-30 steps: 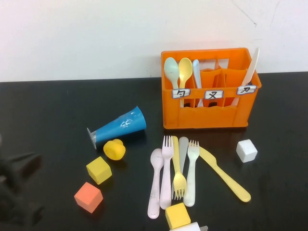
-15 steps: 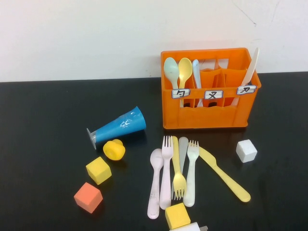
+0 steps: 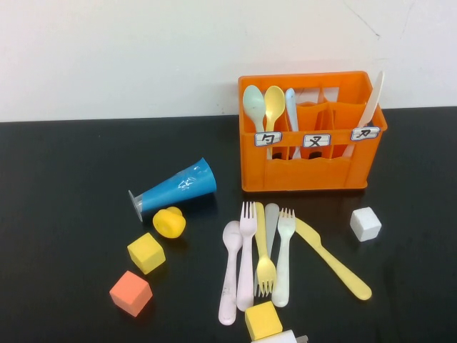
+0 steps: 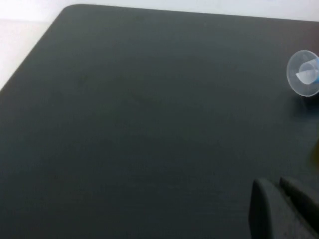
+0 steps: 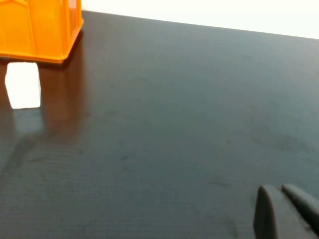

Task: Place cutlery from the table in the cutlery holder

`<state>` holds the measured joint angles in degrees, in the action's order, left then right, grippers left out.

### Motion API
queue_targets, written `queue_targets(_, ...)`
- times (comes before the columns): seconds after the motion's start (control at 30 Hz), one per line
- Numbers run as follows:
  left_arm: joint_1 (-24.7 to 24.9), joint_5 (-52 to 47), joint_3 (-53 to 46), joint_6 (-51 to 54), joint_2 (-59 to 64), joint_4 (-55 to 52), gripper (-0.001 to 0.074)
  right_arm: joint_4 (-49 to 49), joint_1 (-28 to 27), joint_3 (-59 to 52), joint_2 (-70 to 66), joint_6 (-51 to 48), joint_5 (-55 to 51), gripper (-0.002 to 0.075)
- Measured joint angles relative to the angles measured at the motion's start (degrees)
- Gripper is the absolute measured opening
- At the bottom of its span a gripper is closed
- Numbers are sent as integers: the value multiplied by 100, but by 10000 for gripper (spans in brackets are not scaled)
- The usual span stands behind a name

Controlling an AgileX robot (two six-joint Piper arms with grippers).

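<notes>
The cutlery lies in a row on the black table (image 3: 71, 164) in front of the orange cutlery holder (image 3: 312, 153): a pink spoon (image 3: 230, 271), a pink fork (image 3: 246, 257), a yellow fork (image 3: 263, 250), a grey piece (image 3: 272, 221), a pale fork (image 3: 283, 261) and a yellow knife (image 3: 332, 259). The holder holds a green spoon (image 3: 253, 103), a yellow spoon (image 3: 275, 103), a white piece and a white knife (image 3: 371, 100). Neither arm shows in the high view. My left gripper (image 4: 274, 185) is shut and empty over bare table. My right gripper (image 5: 276, 190) is shut and empty, away from the holder (image 5: 40, 30).
A blue cone (image 3: 175, 187) lies on its side left of the holder; its base shows in the left wrist view (image 4: 304, 72). Around it are a yellow round piece (image 3: 169, 221), yellow cubes (image 3: 146, 252) (image 3: 263, 320) and an orange cube (image 3: 131, 292). A white cube (image 3: 365, 223) sits right of the cutlery.
The dark blur of my left arm at the lower left of the high view has drawn back out of sight. The cutlery and holder have not moved.
</notes>
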<state>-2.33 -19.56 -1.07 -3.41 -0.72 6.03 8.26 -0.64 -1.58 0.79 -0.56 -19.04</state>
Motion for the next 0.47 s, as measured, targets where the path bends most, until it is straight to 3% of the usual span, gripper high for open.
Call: queue_targets(0.47, 218, 0, 0, 37, 0, 72, 0, 0, 0, 0, 0, 0, 0, -3)
